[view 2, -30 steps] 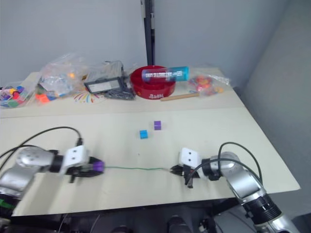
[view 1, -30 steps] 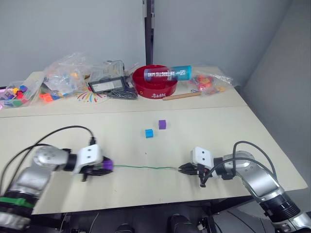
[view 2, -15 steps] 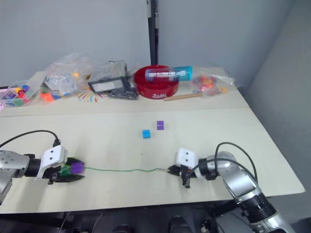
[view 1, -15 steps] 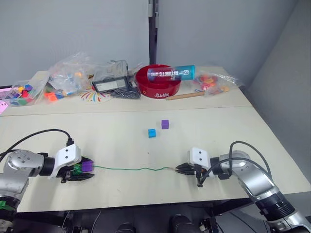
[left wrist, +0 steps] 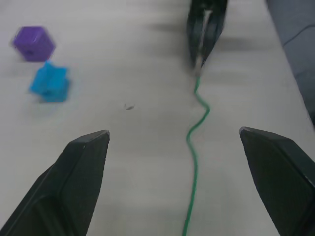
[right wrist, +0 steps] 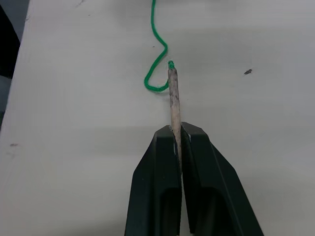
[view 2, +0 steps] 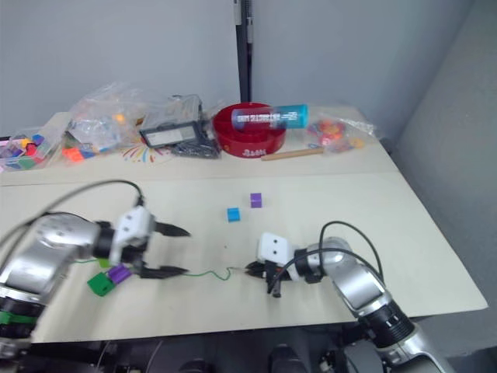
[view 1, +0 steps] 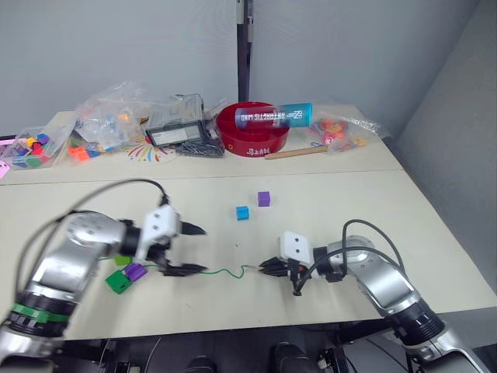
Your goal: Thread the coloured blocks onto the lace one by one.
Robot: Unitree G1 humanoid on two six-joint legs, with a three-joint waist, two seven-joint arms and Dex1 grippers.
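Pinching the lace's [view 1: 225,273] stiff tip, the right gripper [right wrist: 175,135] risks dragging threaded blocks off; left gripper [view 1: 194,250] gapes beside them.

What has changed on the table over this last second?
The left gripper let go of the purple block and opened; that block now lies on the table beside the dark green one, and the lace has gone slack. The right gripper still pinches the lace's tip; the blue and other purple block haven't moved.
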